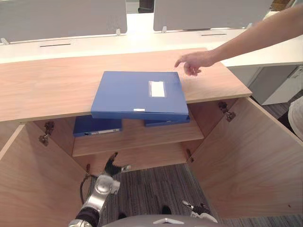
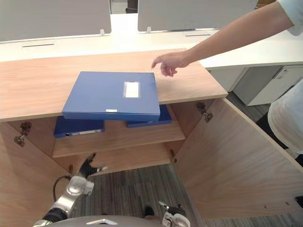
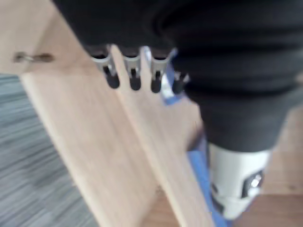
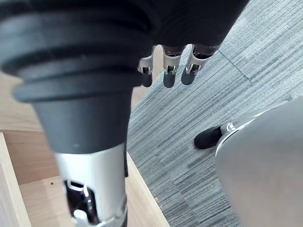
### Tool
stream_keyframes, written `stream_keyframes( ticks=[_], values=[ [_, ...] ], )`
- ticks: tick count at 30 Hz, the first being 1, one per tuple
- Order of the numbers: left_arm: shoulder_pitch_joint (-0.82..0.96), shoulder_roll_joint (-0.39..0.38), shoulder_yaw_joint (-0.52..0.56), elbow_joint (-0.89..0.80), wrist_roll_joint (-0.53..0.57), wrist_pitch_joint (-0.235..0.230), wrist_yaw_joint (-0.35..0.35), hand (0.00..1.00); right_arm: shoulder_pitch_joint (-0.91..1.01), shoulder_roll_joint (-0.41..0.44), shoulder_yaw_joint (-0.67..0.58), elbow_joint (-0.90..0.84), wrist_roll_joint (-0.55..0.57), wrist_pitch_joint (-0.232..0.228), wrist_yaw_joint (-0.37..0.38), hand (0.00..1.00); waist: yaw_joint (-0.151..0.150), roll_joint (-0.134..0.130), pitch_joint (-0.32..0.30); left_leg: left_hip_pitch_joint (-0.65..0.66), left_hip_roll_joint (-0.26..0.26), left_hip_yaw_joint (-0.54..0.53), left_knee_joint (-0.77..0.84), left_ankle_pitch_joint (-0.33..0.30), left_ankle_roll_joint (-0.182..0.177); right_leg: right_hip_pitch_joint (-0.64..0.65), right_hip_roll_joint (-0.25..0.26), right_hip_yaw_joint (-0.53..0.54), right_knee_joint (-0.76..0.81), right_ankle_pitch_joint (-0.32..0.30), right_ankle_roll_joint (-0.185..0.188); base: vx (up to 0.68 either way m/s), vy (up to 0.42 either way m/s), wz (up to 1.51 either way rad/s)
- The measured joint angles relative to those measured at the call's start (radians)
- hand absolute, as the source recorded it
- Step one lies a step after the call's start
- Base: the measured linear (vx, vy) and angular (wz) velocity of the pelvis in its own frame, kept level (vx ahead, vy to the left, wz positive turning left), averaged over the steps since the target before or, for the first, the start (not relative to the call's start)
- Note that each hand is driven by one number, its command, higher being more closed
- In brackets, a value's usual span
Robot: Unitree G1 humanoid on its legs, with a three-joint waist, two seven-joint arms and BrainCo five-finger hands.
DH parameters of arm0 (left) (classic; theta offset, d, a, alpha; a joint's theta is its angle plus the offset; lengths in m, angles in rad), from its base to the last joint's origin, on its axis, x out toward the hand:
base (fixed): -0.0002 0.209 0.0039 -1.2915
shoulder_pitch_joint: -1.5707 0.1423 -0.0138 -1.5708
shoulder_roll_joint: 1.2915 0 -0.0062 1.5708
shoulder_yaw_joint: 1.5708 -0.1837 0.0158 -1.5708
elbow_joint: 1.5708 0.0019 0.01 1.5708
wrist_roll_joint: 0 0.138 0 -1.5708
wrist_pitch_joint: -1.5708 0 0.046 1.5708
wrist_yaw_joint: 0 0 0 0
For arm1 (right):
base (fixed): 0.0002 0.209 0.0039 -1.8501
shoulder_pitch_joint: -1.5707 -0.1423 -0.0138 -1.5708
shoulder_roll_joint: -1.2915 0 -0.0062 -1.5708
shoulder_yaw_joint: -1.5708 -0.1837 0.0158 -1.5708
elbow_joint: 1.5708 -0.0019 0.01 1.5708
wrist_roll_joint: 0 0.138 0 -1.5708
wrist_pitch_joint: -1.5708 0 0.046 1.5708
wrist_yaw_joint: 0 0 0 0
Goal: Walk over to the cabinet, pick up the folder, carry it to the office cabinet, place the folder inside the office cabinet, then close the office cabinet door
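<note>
Presently the flat blue rigid-board folder (image 1: 137, 94) lies face up on the wooden counter (image 1: 47, 85) that tops the open light-wood cabinet (image 1: 61, 135). Its near edge overhangs the counter's front lip. A white label (image 1: 157, 88) sits on its cover.

A person's hand (image 1: 194, 61) hovers just beside the folder's far right corner. Contact with the folder cannot be confirmed.

Two further blue folders (image 1: 97, 126) lie on the inner shelf (image 1: 142, 137). The right door (image 1: 251, 161) stands wide open.

The left hand (image 1: 112, 168) is low, in front of the shelf and well below the folder. Its fingers (image 3: 135, 78) are loosely extended and hold nothing. The right hand (image 1: 199, 208) hangs lower, over the grey carpet (image 1: 151, 189), fingers (image 4: 169, 75) relaxed and empty.

Handling assessment: the folder appears stiff, boxy and smooth-skinned. It is probably light unless filled. It should not flex, but the slick cover offers little friction to a one-sided pinch.

Recommended hold: the overhanging near edge, with fingers beneath and thumb on top. A hand at each front corner would give better security. The folder should be kept level, as a one-corner hold is likely to let it swing or slip.

Risk: the person's hand is close to the lift path.
</note>
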Motion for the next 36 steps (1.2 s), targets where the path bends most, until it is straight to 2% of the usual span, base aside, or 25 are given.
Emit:
stream_keyframes(
  ticks=[1, 2, 4, 7, 11, 21, 23, 29, 36],
  values=[
    [0.020, 0.018, -0.005, -0.075, -0.014, -0.010, -0.021, 0.00, 0.000, -0.001, -0.001, 0.000, 0.000, 0.001, 0.000, 0.00, 0.000, 0.000, 0.000, 0.000, 0.000, -0.003, 0.000, 0.002, 0.004, 0.000, 0.000, -0.001, 0.000, 0.000, 0.000, 0.00, 0.000, 0.00],
    [0.060, 0.053, -0.004, -0.176, -0.015, -0.054, -0.049, 0.00, 0.000, -0.004, -0.001, 0.002, 0.004, 0.001, 0.000, 0.00, 0.000, -0.001, 0.000, 0.001, 0.000, -0.013, 0.000, 0.003, 0.005, 0.003, 0.001, -0.002, 0.000, 0.001, 0.004, 0.01, -0.028, 0.09],
    [0.087, 0.085, 0.019, -0.204, -0.015, -0.109, -0.070, 0.00, 0.006, -0.007, 0.000, 0.004, 0.005, 0.002, 0.002, 0.00, 0.002, 0.000, -0.003, 0.006, 0.001, -0.020, 0.006, 0.003, 0.005, 0.010, 0.002, -0.006, 0.000, 0.002, 0.006, 0.02, -0.028, 0.11],
    [0.124, 0.093, 0.048, -0.154, -0.013, -0.098, -0.076, 0.00, 0.007, -0.007, 0.011, 0.004, 0.005, 0.002, 0.013, 0.00, 0.014, -0.001, -0.003, 0.022, 0.000, -0.021, 0.006, 0.001, 0.006, 0.027, 0.001, -0.008, 0.000, 0.001, 0.004, 0.00, 0.000, 0.00],
    [0.147, 0.093, 0.050, -0.185, 0.016, -0.095, -0.076, 0.00, 0.009, -0.004, 0.017, 0.004, 0.005, 0.001, 0.028, 0.00, 0.016, -0.009, -0.006, 0.022, -0.004, -0.030, 0.000, 0.003, 0.009, 0.030, -0.005, -0.023, 0.000, -0.007, -0.001, -0.07, -0.017, 0.06],
    [0.221, 0.051, 0.170, -0.394, -0.022, -0.100, -0.024, 0.00, 0.023, -0.007, 0.017, 0.003, 0.007, 0.000, 0.028, 0.00, 0.019, -0.027, -0.015, 0.024, -0.019, -0.073, 0.000, 0.004, 0.011, 0.049, -0.025, -0.061, 0.012, -0.026, 0.016, -0.03, 0.006, 0.13],
    [0.234, 0.045, 0.194, -0.432, -0.028, -0.106, -0.005, 0.00, 0.024, -0.005, 0.018, 0.003, 0.006, 0.000, 0.028, 0.00, 0.028, -0.033, -0.014, 0.035, -0.023, -0.076, 0.000, 0.003, 0.012, 0.063, -0.026, -0.063, 0.013, -0.026, 0.016, 0.00, 0.011, 0.09],
    [0.259, 0.016, 0.248, -0.527, -0.063, -0.119, 0.034, 0.00, 0.026, -0.004, 0.031, 0.003, 0.006, 0.000, 0.028, 0.00, 0.028, -0.041, -0.019, 0.041, -0.029, -0.098, -0.001, 0.010, 0.023, 0.078, -0.033, -0.085, 0.022, -0.033, 0.013, 0.00, 0.001, 0.10],
    [0.276, -0.016, 0.295, -0.647, -0.103, -0.140, 0.039, 0.00, 0.031, -0.003, 0.055, 0.003, 0.004, -0.001, 0.028, 0.00, 0.038, -0.044, -0.009, 0.072, -0.030, -0.102, -0.001, 0.006, 0.021, 0.104, -0.035, -0.089, 0.037, -0.044, 0.008, -0.02, 0.001, 0.03]
  ],
)
